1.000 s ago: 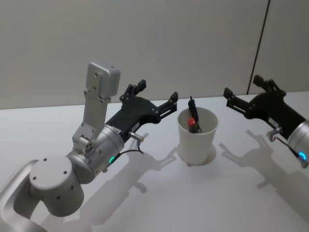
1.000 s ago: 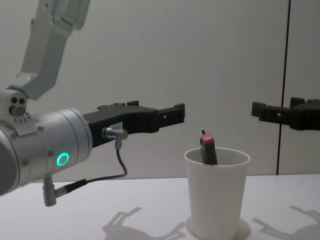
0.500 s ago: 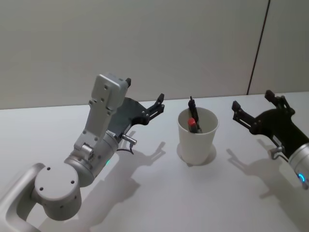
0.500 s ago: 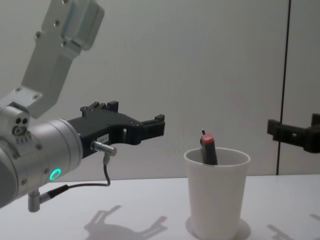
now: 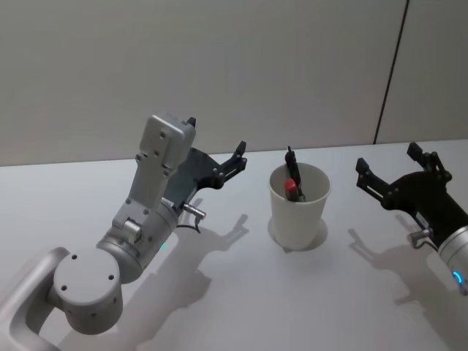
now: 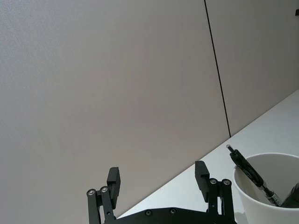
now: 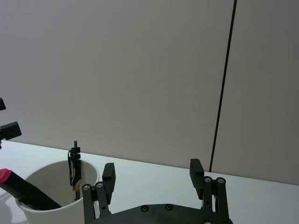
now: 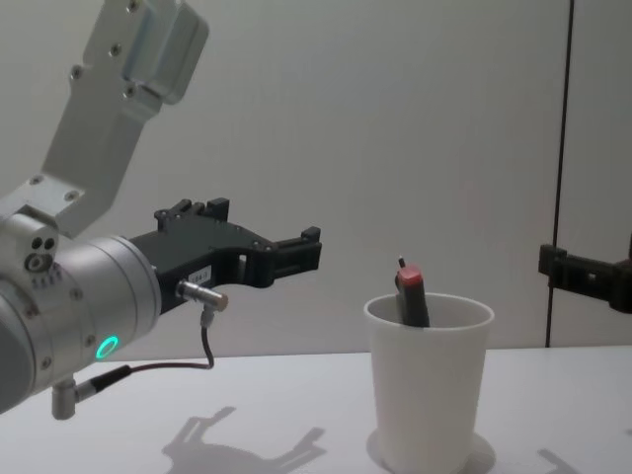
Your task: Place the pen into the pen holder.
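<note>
Two pens in the pen holder (image 5: 298,207) already

Left gripper (image 5: 216,150) and right gripper (image 5: 387,168) flank it, both spread, empty; a stray swing inward could tip it.

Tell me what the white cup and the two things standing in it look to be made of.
The pen holder: matte white paper, judging by its thin wall and rolled rim, though thin plastic is possible. The pen: slim, glossy black plastic with a clip, likely with a metal tip. The marker: thicker dark plastic barrel with a red end, finish smooth. Both lean against the cup's inner wall.
</note>
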`<state>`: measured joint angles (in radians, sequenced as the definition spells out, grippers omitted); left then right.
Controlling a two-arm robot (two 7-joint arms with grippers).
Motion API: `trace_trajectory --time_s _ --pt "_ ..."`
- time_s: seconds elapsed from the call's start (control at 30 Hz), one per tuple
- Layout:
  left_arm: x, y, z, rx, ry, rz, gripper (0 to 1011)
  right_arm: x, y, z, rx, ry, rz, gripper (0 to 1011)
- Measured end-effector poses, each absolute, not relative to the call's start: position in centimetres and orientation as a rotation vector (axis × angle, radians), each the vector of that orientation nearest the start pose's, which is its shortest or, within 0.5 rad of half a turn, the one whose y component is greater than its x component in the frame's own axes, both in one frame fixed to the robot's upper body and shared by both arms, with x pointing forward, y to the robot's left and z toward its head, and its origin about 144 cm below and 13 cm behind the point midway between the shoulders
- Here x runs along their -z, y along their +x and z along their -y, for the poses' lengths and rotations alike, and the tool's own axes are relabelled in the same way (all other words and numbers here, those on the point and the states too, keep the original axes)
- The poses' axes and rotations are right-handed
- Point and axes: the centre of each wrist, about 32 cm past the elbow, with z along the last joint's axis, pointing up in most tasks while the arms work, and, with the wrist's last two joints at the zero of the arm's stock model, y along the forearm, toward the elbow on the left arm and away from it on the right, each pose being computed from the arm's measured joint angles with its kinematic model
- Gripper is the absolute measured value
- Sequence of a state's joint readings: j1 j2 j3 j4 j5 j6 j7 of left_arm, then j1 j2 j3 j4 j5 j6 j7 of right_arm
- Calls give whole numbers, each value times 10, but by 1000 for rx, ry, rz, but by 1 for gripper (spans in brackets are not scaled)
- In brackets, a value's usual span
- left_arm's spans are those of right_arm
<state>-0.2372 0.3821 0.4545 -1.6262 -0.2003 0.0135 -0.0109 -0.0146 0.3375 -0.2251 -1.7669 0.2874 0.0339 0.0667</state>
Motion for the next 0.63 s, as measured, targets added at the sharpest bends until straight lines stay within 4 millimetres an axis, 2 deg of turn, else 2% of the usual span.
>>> trace_trajectory --time_s 0.63 --pt "-1204 492 -198 -1124 61 268 1001 -1189 443 237 1229 26 75 1002"
